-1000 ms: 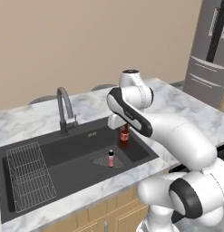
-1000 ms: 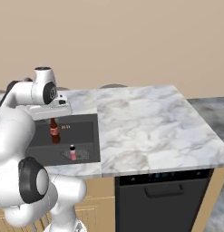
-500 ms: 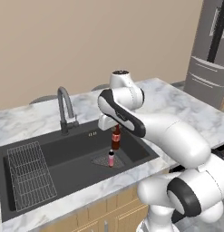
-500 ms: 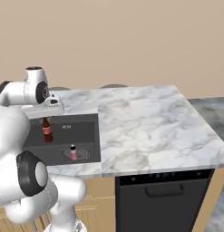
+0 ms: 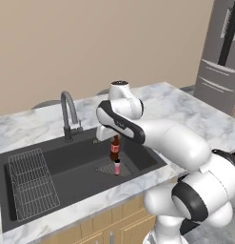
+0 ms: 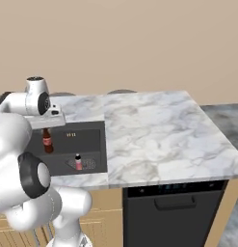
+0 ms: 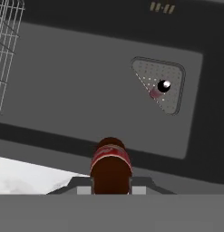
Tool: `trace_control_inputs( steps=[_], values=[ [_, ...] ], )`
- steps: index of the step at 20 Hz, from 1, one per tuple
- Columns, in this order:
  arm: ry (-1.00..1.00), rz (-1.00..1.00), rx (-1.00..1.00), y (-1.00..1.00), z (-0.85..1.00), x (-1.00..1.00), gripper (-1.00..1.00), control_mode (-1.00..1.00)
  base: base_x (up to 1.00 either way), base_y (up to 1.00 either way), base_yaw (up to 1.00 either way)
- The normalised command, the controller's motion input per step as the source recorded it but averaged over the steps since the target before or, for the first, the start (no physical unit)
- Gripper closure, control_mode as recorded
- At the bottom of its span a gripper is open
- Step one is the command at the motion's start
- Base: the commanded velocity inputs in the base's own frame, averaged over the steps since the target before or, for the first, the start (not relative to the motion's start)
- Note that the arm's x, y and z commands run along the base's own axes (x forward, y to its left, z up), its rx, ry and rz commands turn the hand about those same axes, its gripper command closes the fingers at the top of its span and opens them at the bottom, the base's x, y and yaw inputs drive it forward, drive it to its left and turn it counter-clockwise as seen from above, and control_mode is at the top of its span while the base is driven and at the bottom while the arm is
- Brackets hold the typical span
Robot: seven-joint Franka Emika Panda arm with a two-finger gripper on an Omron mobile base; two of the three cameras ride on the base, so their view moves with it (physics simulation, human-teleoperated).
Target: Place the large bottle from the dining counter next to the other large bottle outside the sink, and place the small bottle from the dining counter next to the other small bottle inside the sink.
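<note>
My gripper [image 5: 114, 138] is shut on the neck of the large bottle [image 5: 114, 148], a brown one with a red label, and holds it upright above the sink [image 5: 66, 159]. In the right base view the gripper [image 6: 46, 129] hangs over the basin's far part with the large bottle [image 6: 47, 141] under it. The small bottle [image 5: 117, 167], pink with a dark top, stands on the triangular drain plate just in front of the held one. The hand view looks down past the held large bottle [image 7: 110, 164] to the small bottle [image 7: 158, 89] at the upper right.
A tall grey curved faucet [image 5: 66, 112] rises behind the basin, and a wire grid rack [image 5: 28, 183] fills its left part. Marble countertop [image 6: 149, 130] stretches to the right of the sink [image 6: 86, 137], above a dark dishwasher front [image 6: 173, 212].
The arm has swung left and lower with the large brown bottle, from the basin's right edge to a spot just behind the pink bottle. The pink bottle has stayed in place.
</note>
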Motion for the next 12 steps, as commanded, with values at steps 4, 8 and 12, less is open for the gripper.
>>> trace_control_inputs(
  steps=[4,8,12],
  values=[
    [0.00,-0.05,0.00,0.36,-0.24,0.23,1.00,-1.00,0.00,0.00,0.00],
    [0.00,-0.04,0.00,0.32,-0.24,0.38,1.00,-1.00,0.00,0.00,0.00],
    [0.00,-0.05,0.00,0.11,-0.34,0.37,1.00,-1.00,0.00,0.00,0.00]
  ],
)
